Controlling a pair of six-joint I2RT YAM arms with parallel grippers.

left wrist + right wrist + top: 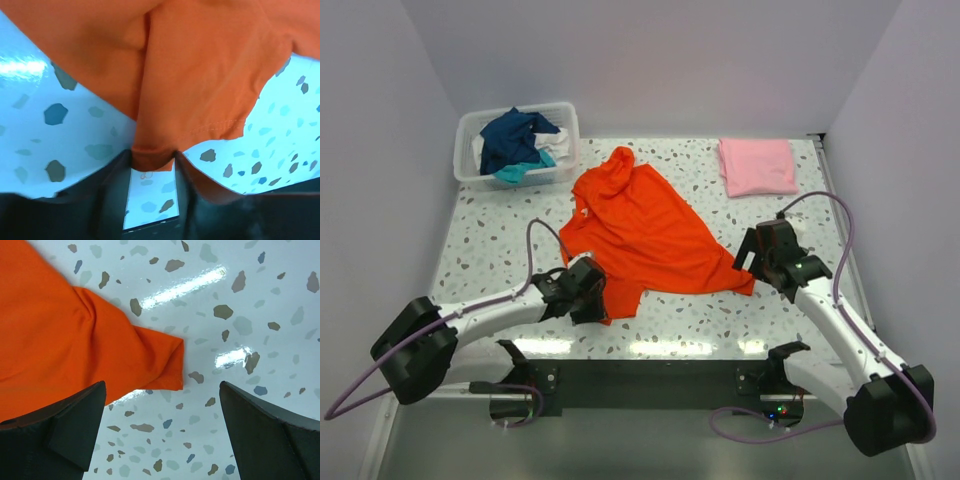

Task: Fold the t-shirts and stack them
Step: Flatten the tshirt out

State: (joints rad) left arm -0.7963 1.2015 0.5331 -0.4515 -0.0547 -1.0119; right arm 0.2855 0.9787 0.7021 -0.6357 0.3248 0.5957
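One orange-red t-shirt lies spread and rumpled on the middle of the speckled table. One pink t-shirt lies folded at the far right corner, well apart from it. One white basket at the far left holds a crumpled heap in three colours: a navy t-shirt, a teal t-shirt and a white t-shirt. There are two grippers. The left gripper is clamped on the orange-red t-shirt's near left hem, its fingers pinching a fold of cloth. The right gripper hovers at the near right corner, its fingers spread wide apart and holding nothing.
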